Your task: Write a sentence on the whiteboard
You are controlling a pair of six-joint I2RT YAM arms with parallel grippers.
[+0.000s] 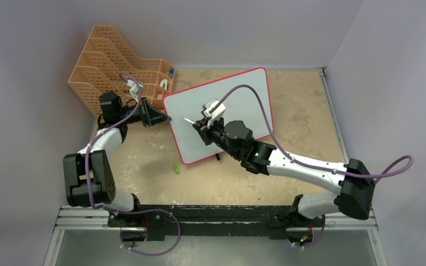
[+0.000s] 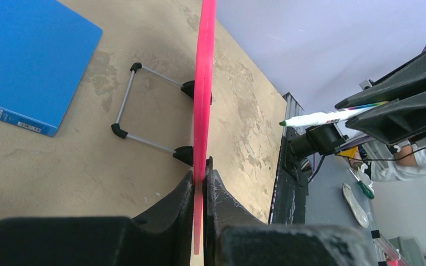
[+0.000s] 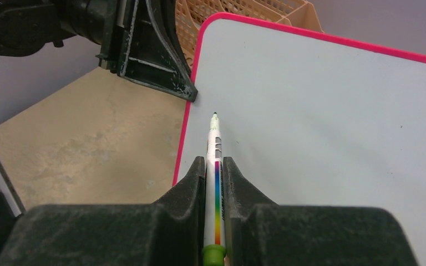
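Likely the board point(image 1: 184, 141) is light, stiff and slick, propped tilted on its stand point(image 2: 124, 102) at mid-table; the left gripper point(image 1: 165, 118) pinches its pink left edge, a sound hold; the right gripper point(image 1: 202, 124) clamps the marker point(image 1: 190, 120), tip near the blank face.

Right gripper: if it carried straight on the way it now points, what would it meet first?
Most likely the whiteboard: the marker clamped in the right gripper leads, its tip aimed at the blank board face near the edge the left gripper pinches. How near the tip is cannot be judged.
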